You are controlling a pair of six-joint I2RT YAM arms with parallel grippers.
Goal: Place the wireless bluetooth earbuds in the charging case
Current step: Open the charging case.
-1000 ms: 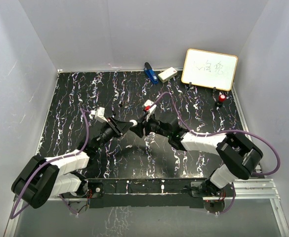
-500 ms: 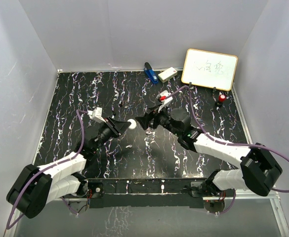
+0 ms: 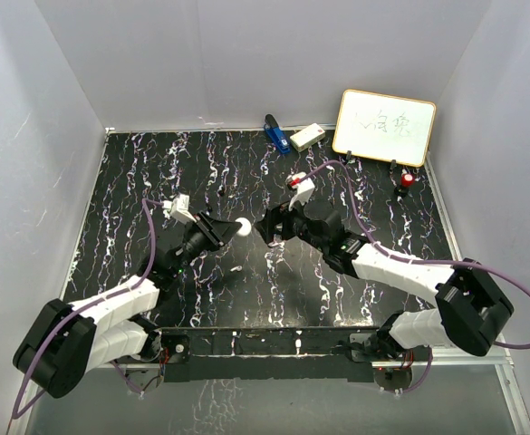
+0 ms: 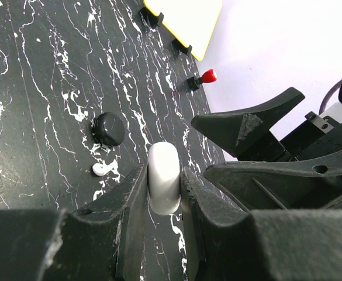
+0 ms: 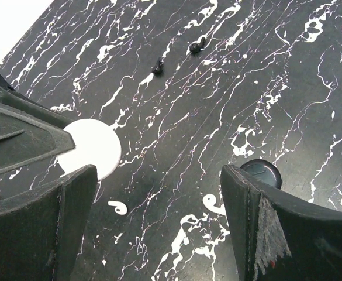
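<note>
The left pincer (image 3: 229, 229) is clamped on a white round plastic puck (image 4: 163, 170). It grips the puck edge-on by its flat faces, with the rim poking out past the fingertips. On the black, white-veined tabletop (image 3: 138, 181), ahead of those tips and a little to their left, lies a tiny white plastic earbud (image 4: 100, 170). A black round disc-like piece (image 4: 109, 129) sits near it, slightly farther from the pincer. The right pincer (image 5: 159, 187) faces the left one nearly tip to tip, spread wide and holding nothing. The puck hangs just off one of its fingers. On the tabletop between its fingers, the earbud lies closer to the finger that partly hides the black disc. A second small white hooked piece (image 5: 118, 206), seemingly the other earbud, lies closer to the opposite finger, just below the puck in that wrist view. Well beyond the right pincer and off to its right stand a white rectangular board with a tan rim (image 3: 384, 127) and a small red-topped black knob (image 3: 408, 179).
</note>
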